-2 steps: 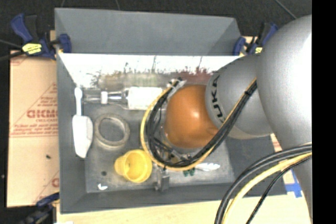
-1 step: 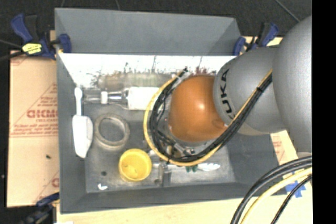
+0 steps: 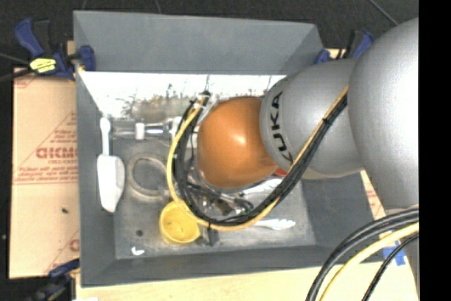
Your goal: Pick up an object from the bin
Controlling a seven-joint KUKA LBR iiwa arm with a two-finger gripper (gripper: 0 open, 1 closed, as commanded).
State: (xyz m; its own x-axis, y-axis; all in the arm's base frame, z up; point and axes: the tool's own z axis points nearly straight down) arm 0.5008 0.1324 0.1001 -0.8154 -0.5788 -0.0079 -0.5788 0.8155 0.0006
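The gripper (image 3: 211, 208) sits low in the bin (image 3: 88, 222), under the arm's orange cover (image 3: 232, 144) and cables, just up and right of a yellow cup (image 3: 178, 223). Whether it is open, closed or gripping anything cannot be told. A clear ring (image 3: 146, 176) lies just above the cup, a white scoop (image 3: 109, 180) up-left of it, a clear bottle (image 3: 144, 129) farther above, and a white utensil (image 3: 271, 224) to its right.
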